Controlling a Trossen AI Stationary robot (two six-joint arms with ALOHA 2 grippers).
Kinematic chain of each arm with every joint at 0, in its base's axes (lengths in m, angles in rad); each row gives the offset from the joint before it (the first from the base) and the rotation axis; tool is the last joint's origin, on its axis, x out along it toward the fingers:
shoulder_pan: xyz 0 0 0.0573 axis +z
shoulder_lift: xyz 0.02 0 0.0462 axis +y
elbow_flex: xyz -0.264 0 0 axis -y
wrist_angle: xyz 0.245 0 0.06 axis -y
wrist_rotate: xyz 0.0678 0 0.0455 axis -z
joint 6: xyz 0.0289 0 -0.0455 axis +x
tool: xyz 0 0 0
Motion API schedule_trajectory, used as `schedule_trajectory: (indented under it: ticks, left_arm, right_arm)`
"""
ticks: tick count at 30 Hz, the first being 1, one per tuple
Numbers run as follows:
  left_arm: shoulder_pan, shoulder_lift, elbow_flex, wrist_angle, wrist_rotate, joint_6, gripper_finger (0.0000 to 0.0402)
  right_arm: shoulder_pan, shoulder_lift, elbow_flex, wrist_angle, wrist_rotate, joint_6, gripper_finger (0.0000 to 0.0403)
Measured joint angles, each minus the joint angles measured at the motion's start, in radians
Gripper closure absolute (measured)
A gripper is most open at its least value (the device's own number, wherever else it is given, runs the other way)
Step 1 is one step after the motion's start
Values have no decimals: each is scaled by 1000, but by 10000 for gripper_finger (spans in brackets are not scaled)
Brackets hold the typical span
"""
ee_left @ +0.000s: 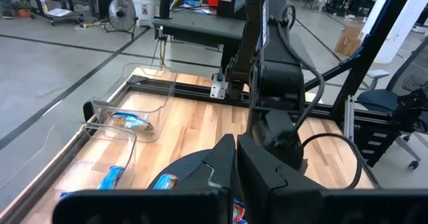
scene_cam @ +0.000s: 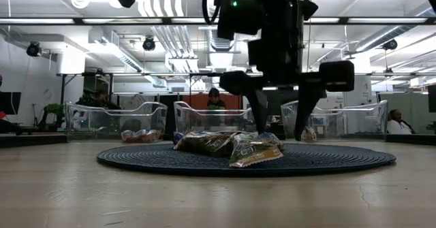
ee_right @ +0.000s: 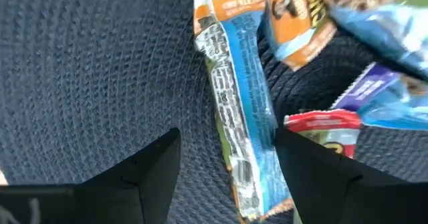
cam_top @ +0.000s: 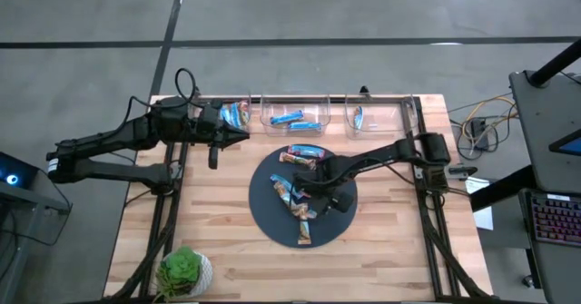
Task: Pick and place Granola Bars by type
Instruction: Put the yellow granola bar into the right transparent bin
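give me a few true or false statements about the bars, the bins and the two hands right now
1. The right hand is open above a bar lying on the dark round mat. True.
2. The left hand is gripping a blue bar. False: it is shut with nothing between its fingers, hovering near the left bin.
3. All three clear bins at the table's far edge hold at least one bar. True: the left bin, the middle bin and the right bin each show wrappers.
4. The mat has been cleared of bars. False: a pile of bars lies on it.
5. A small potted plant stands at the table's near left corner. True.
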Motion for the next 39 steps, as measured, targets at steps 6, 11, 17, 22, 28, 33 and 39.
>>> schedule_trajectory:
  ticks: [6, 11, 17, 22, 28, 33, 39]
  left_arm:
    - [0, 0, 0, -1, 0, 0, 401]
    - [0, 0, 0, -6, 0, 0, 401]
    - [0, 0, 0, -6, 0, 0, 401]
    - [0, 0, 0, -6, 0, 0, 401]
    - [0, 0, 0, -5, 0, 0, 401]
    - [0, 0, 0, -3, 0, 0, 401]
    - [0, 0, 0, -3, 0, 0, 401]
  right_arm:
    - [0, 28, 0, 1, 43, 8, 171]
    - [0, 40, 1, 1, 45, 24, 177]
    - [0, 40, 1, 1, 45, 36, 196]
    - [0, 40, 1, 1, 44, 37, 233]
    - [0, 40, 1, 0, 44, 37, 289]
    - [0, 40, 1, 0, 44, 37, 327]
    - [0, 39, 1, 0, 43, 37, 345]
